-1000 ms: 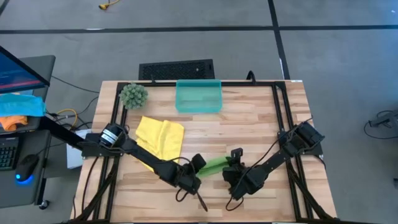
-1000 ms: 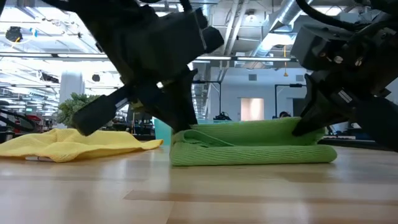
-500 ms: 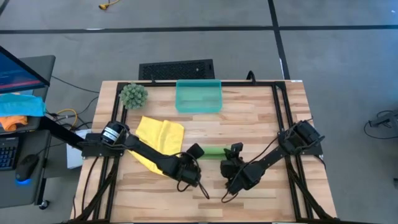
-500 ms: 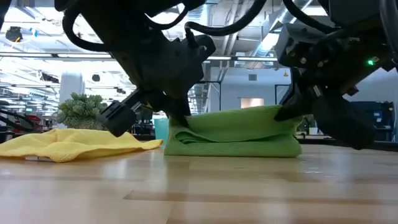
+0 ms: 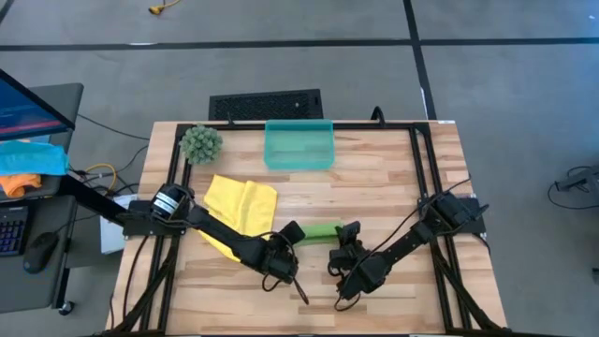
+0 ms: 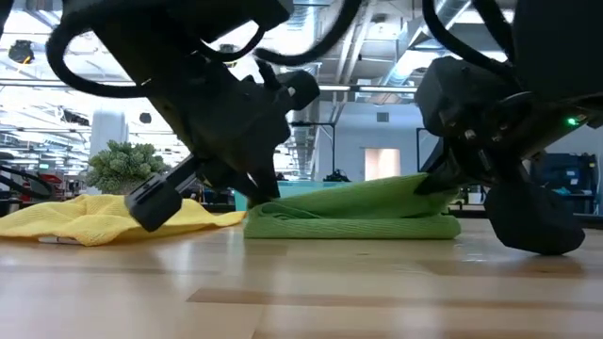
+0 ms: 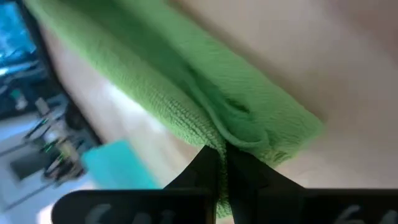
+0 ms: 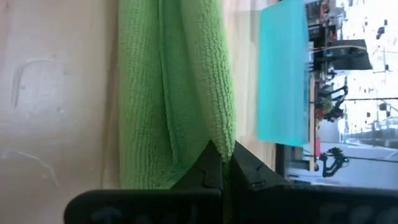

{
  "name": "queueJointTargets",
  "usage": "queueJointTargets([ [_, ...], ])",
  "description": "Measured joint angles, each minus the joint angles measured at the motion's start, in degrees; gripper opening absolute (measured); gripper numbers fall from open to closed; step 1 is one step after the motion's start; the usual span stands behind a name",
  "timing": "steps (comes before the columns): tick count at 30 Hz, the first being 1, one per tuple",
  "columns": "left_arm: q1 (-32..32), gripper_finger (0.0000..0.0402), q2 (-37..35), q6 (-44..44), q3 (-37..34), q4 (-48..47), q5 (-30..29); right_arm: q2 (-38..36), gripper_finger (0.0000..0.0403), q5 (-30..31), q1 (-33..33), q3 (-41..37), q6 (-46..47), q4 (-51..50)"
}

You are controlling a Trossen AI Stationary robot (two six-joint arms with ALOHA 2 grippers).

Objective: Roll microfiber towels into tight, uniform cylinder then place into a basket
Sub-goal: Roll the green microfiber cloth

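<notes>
A pale wooden tabletop (image 5: 374,192) framed by black rails is seen from above on a grey floor, with a workshop hall of ceiling ducts and lamps visible beyond it in the low view. A desk with blue and orange cloths (image 5: 28,167) stands off the left edge. Compared with a second ago, the lime green towel (image 5: 320,231) has been drawn away from the front edge toward the middle of the tabletop and squeezed into a shorter, flatter folded bundle, and both arms have been shifted with it. The left pincer (image 5: 292,231) is closed on the bundle's left end, a fold of cloth being pinched between its tips in the left wrist view; the right pincer (image 5: 348,230) is closed on the right end in the same way. The yellow towel (image 5: 241,206) is left crumpled nearer the left edge, partly covered by the left arm. The teal basket (image 5: 299,145) is set at the middle of the back edge, and nothing can be made out inside it. A spiky green plant ball (image 5: 200,142) is placed near the back-left corner.
</notes>
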Motion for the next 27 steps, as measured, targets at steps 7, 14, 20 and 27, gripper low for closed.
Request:
queueJointTargets([
  [7,-0.03,0.0006,-0.07,-3.73,0.00,0.50,5.89,-0.07,0.0014,-5.11,-0.37,0.07,-2.35,0.70],
  [14,-0.16,0.0006,-0.35,-4.91,0.07,3.08,12.57,-0.09,0.0017,-11.73,-2.28,1.01,-6.07,1.52],
  [20,0.27,0.0006,-0.35,-4.56,0.07,3.02,14.86,-0.07,0.0015,-15.74,-3.97,1.88,-8.18,1.79],
  [27,0.45,0.0006,-0.26,-4.56,0.04,2.83,15.28,0.33,0.0028,-21.77,-5.61,5.50,-9.60,0.50],
])
